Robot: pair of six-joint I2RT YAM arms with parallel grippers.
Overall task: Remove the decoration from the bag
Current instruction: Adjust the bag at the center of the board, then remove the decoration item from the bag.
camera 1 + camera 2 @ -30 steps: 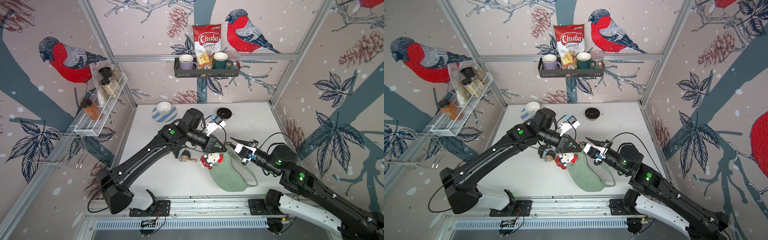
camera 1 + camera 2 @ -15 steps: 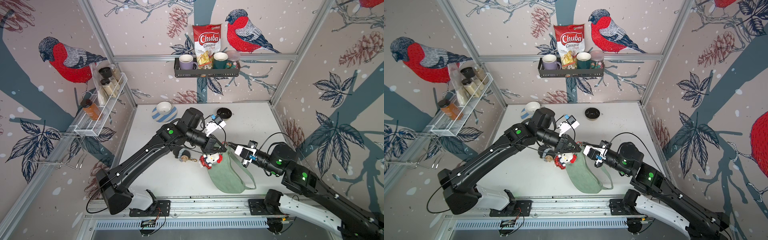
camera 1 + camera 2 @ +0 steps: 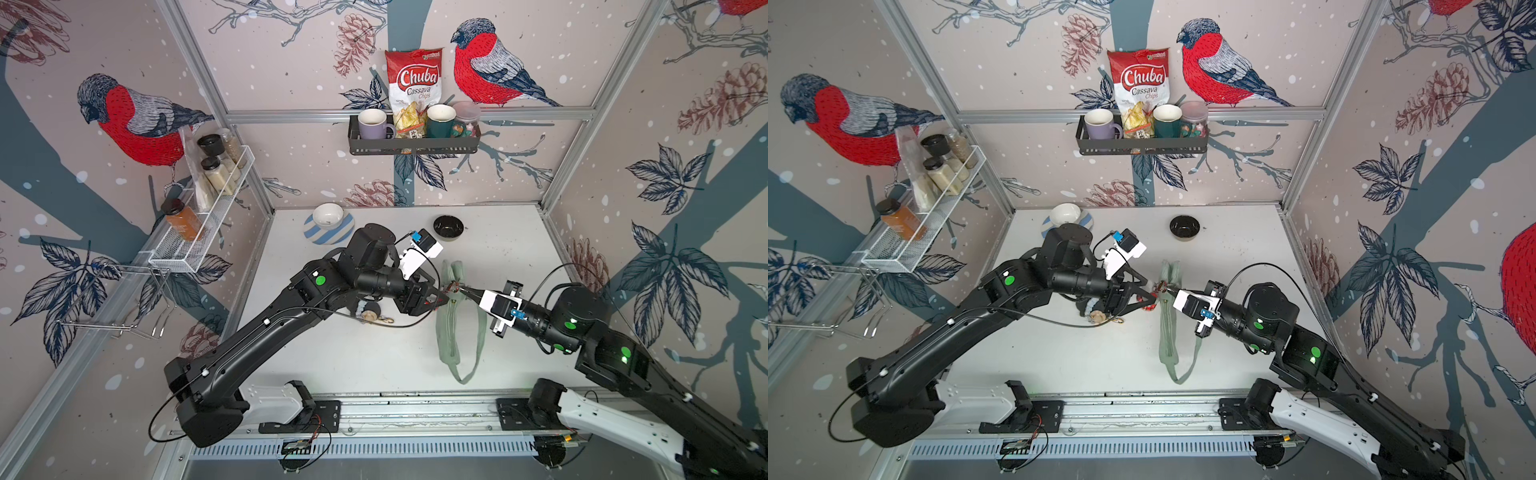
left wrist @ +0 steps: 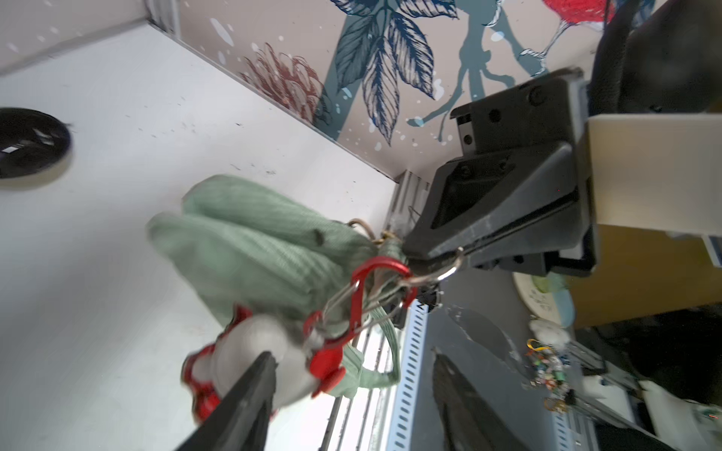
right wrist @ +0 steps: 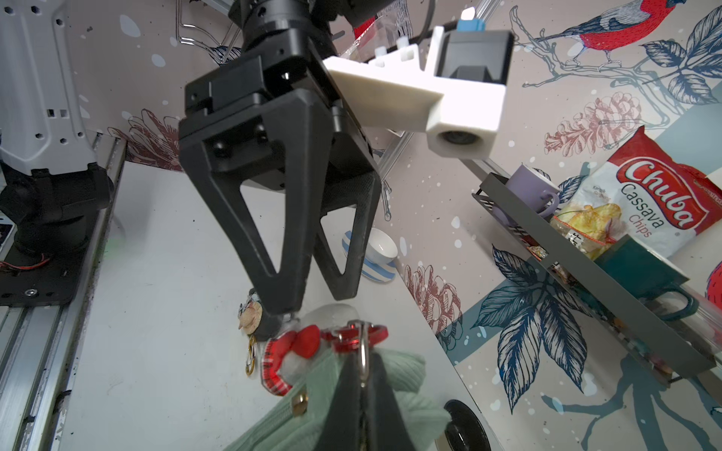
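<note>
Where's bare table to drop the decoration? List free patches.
Free: the front strip between the left arm, the bag and the rail; the back corner between the black bowl and the right wall. Crowded: mid-table, where the left gripper and right gripper meet at the decoration, beside a charm.

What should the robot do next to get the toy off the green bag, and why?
Probably close the left tool on the red clip and work it off the ring. The right tool is pinching that ring at the end of the bag, so the bag is held. The left tool is open beside the toy, and the clip looks hooked through the ring.
</note>
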